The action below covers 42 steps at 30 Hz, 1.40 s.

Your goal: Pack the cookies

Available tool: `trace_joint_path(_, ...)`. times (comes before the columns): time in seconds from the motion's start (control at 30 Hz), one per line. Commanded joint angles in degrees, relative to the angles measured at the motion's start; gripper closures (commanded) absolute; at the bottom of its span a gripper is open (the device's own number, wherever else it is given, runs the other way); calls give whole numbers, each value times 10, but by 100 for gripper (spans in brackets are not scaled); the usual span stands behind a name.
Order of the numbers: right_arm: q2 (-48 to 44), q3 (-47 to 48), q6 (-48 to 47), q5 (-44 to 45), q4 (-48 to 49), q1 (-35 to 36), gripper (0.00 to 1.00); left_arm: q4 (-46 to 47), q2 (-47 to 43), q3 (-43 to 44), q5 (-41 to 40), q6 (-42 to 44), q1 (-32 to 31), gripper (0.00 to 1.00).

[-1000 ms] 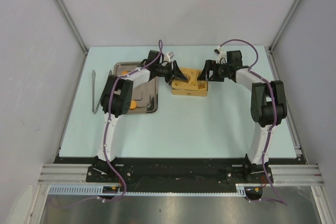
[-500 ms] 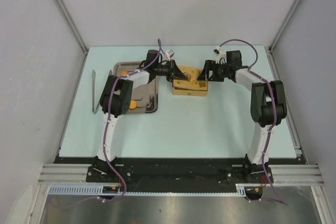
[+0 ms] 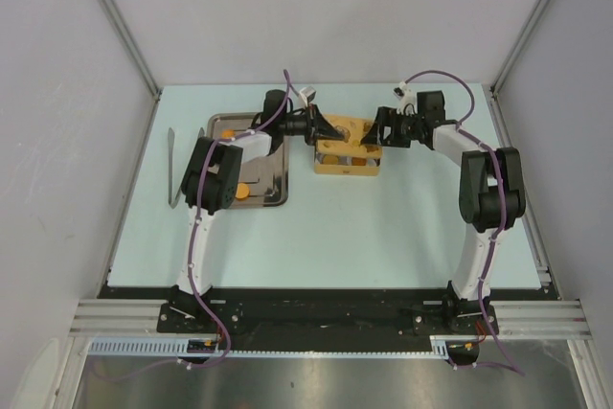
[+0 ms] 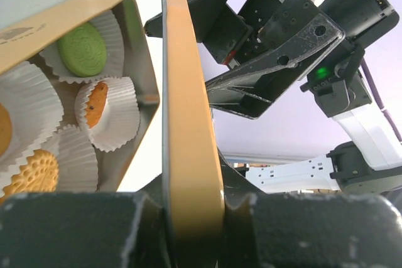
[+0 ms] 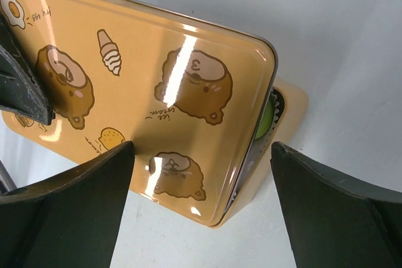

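Cookies (image 3: pixel 242 193): one orange is lying at the near edge of the metal tray (image 3: pixel 273 179) on the bench (image 3: pixel 326 237). Further back, a green cookie (image 4: pixel 83 48) and orange ones are sitting in white paper liners (image 4: pixel 119 114) inside the yellow tin (image 3: pixel 345 165). Left gripper (image 4: pixel 191 218) is clamping the tin's lid (image 5: pixel 144 92), tilted up over the tin. Right gripper (image 5: pixel 202 149) is hovering at the lid's other end, jaws spread wide.

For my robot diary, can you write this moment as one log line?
left end effector: shut on yellow bear-print tin lid | right end effector: open, facing lid | lid: tilted over yellow cookie tin
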Motion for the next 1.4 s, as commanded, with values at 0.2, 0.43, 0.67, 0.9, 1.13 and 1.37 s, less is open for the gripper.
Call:
trace_joint_path(0.2, -32, 3, -2, -5, 1, -14, 4, 31, -20, 16, 18, -19, -18, 89)
trace_joint_path(0.43, -28, 3, -8, 1, -7, -18, 3, 18, -2, 29, 15, -14, -28, 88)
trace_joint_path(0.67, -10, 2, -10, 6, -18, -14, 3, -3, 16, 33, 7, 4, -34, 85)
trace_joint_path(0.9, -1, 3, -10, 11, -17, -3, 3, -15, 30, 44, 4, 14, -34, 83)
trace_joint_path(1.13, 4, 3, -10, 13, -10, 8, 3, -33, 41, 61, -2, 26, -34, 81)
trace_joint_path(1.37, 6, 3, -11, 21, -8, 14, 3, -44, 53, 75, -5, 32, -31, 79)
